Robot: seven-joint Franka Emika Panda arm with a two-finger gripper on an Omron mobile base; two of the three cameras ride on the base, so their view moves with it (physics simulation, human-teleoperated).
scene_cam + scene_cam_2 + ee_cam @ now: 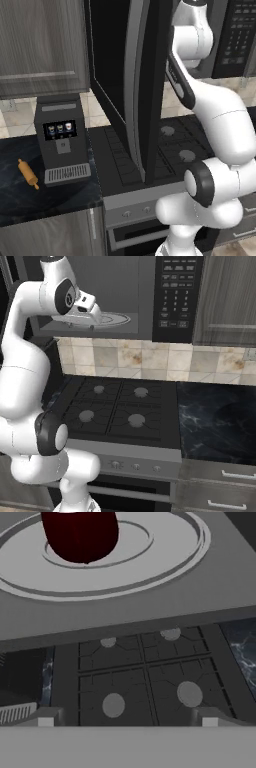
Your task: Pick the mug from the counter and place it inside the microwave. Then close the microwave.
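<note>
The mug (80, 534) stands on the round turntable (150, 567) inside the microwave (150, 301), which hangs above the stovetop (117, 408). Its door (132, 85) stands swung out to the left. The claw (127, 719) sits just outside the opening, fingers spread wide apart. Left of the stovetop, on the surface (20, 200), stand a coffee machine (60, 140) and, to its left, a rolling pin (28, 173).

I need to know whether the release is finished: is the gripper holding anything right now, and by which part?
Nothing is held. The gripper is open with empty space between its fingertips, and the squat dark red mug sits apart from it on the round grey turntable inside the black microwave.
</note>
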